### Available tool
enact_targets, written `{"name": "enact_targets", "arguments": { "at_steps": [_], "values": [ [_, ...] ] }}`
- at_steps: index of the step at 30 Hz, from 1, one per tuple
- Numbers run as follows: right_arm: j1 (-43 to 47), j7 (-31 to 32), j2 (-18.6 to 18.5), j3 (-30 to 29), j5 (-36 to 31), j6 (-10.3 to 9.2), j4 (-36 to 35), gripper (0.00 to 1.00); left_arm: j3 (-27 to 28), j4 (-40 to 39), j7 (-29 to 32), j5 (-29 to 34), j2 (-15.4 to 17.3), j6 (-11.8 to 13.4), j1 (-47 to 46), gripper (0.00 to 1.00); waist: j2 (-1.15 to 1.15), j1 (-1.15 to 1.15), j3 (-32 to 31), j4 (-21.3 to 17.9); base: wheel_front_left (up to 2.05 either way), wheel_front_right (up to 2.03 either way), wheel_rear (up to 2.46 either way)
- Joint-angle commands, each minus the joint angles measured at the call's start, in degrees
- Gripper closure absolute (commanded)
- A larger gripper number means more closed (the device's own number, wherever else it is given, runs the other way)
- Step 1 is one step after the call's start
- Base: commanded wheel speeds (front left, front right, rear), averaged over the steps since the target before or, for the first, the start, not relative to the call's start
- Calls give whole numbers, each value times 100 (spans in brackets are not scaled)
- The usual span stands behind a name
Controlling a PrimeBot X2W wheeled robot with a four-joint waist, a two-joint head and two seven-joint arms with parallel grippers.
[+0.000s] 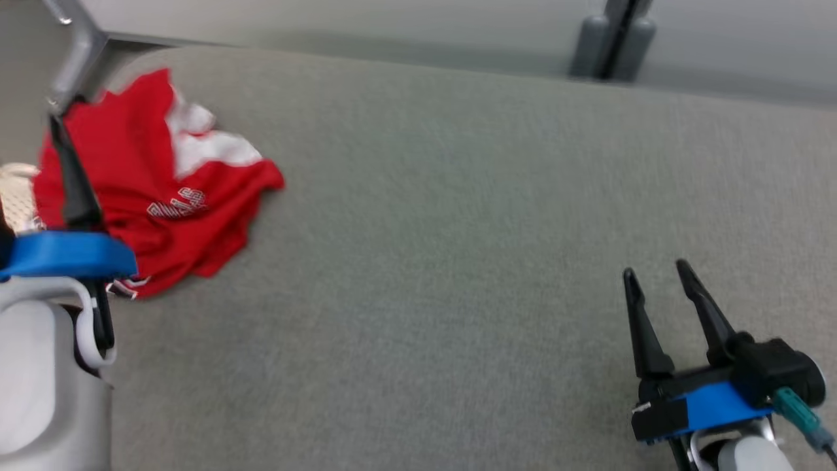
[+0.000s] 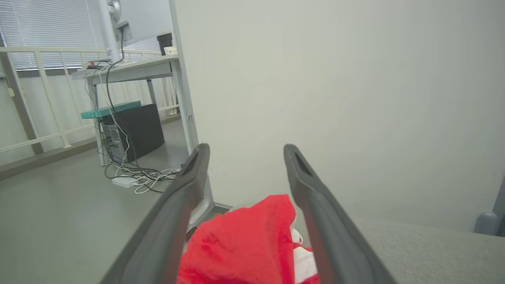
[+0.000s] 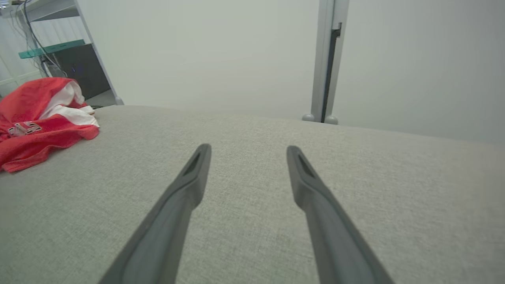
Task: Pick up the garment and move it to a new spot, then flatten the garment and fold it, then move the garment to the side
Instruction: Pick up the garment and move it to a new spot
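At the far left corner of the grey bench [image 1: 458, 229] lies the crumpled red jersey [image 1: 150, 196], with no clear long axis. Our left jaws stand wide and empty just over its left part, so that arm is nearer. Our right jaws, also wide, hover well apart near the right edge. A grey metal post [image 1: 78, 46] crowds the corner.

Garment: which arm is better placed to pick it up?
Left. The left gripper hangs open right by the red garment; the right gripper, also open, sits far off across the grey surface.
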Motion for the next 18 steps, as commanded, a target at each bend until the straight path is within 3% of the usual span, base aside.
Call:
{"name": "enact_targets", "arguments": {
  "at_steps": [1, 11, 18],
  "values": [
    [-113, 36, -57, -25, -79, 3, -151, 0, 47, 151, -10, -42, 55, -32, -240, 0, -1, -2, 153, -93, 0, 0, 0],
    [-266, 372, -236, -220, -227, 3, -1184, 0, 90, 1344, 9, -174, 424, -217, -1719, 0, -1, -2, 1102, -566, 0, 0, 0],
    [-357, 479, -257, -243, -201, 3, -1562, 0, -16, 2543, 407, -142, 629, -278, -2373, 0, -1, -2, 1473, -709, 0, 0, 0]
  ]
}}
